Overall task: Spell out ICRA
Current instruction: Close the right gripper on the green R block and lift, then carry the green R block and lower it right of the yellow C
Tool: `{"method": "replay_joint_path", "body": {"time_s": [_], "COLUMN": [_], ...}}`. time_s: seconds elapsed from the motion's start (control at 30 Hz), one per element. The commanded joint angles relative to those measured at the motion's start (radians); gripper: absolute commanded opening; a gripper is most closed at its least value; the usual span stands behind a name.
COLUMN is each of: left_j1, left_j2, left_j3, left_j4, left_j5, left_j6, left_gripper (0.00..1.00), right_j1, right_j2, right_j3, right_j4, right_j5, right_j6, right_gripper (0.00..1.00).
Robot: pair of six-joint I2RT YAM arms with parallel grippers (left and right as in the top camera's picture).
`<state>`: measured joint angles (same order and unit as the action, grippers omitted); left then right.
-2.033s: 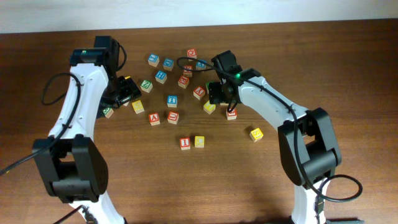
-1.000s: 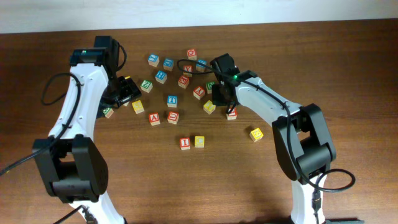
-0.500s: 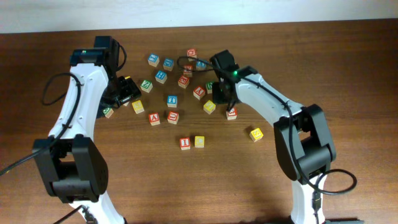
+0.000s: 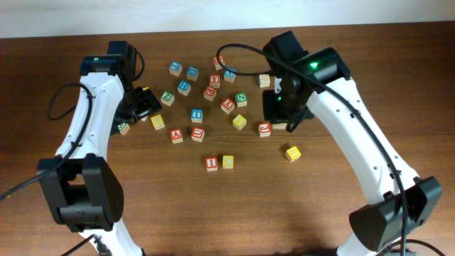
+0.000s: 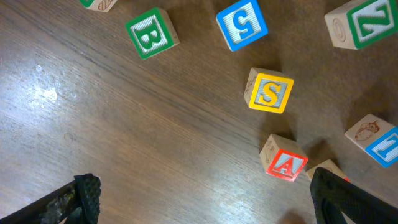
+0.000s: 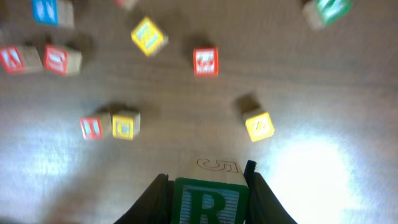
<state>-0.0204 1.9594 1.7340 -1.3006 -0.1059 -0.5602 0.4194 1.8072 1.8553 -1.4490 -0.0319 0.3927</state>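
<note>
My right gripper [image 6: 208, 190] is shut on a green R block [image 6: 209, 202] and holds it off the table. Overhead, that gripper [image 4: 282, 114] hangs right of the block cluster, with the block mostly hidden under it. A red I block [image 4: 211, 163] and a yellow C block [image 4: 227, 161] sit side by side in front of the cluster; the right wrist view shows the I block [image 6: 91, 127] and the C block [image 6: 125, 125] too. A red A block [image 5: 286, 165] lies near my left gripper [image 5: 208, 202], which is open over bare wood. Overhead, the left gripper [image 4: 144, 107] is at the cluster's left.
Many loose letter blocks lie scattered across the back middle of the table [image 4: 234, 213]. Close to the right gripper are a red block [image 4: 264, 129], a yellow block [image 4: 293, 153] and a green N block [image 4: 241, 99]. A yellow S block [image 5: 269, 92] and a green B block [image 5: 150, 33] lie under the left wrist.
My right gripper closed on the green R block among the cluster, then rose and moved right with it. The left arm has stayed where it was.
</note>
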Motion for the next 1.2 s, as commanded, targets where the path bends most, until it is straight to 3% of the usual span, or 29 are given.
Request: {"method": "replay_joint_path", "body": {"time_s": [0.0, 0.27, 0.4, 0.53, 0.63, 1.17], "left_j1": [0.002, 0.002, 0.002, 0.002, 0.002, 0.002], "left_j2": [-0.017, -0.017, -0.017, -0.017, -0.017, -0.017], "left_j3": [0.016, 0.016, 0.016, 0.016, 0.016, 0.016], "left_j4": [-0.001, -0.001, -0.001, -0.001, -0.001, -0.001], "left_j5": [-0.011, -0.012, -0.011, -0.011, -0.012, -0.011], "left_j6": [0.016, 0.016, 0.016, 0.016, 0.016, 0.016], "left_gripper": [0.99, 0.99, 0.99, 0.99, 0.99, 0.99], "right_j1": [0.055, 0.167, 0.177, 0.177, 0.177, 0.218], "right_j2": [0.015, 0.015, 0.015, 0.015, 0.024, 0.051], "right_j3": [-0.103, -0.471, -0.614, -0.678, -0.699, -0.707], "right_j4": [0.021, 0.381, 0.602, 0.713, 0.743, 0.792], "right_j5": [-0.047, -0.14, -0.14, -0.13, -0.078, -0.026], "right_j6": [0.009, 0.123, 0.144, 0.173, 0.226, 0.226], "right_gripper": [0.23, 0.23, 0.23, 0.23, 0.23, 0.31]}}
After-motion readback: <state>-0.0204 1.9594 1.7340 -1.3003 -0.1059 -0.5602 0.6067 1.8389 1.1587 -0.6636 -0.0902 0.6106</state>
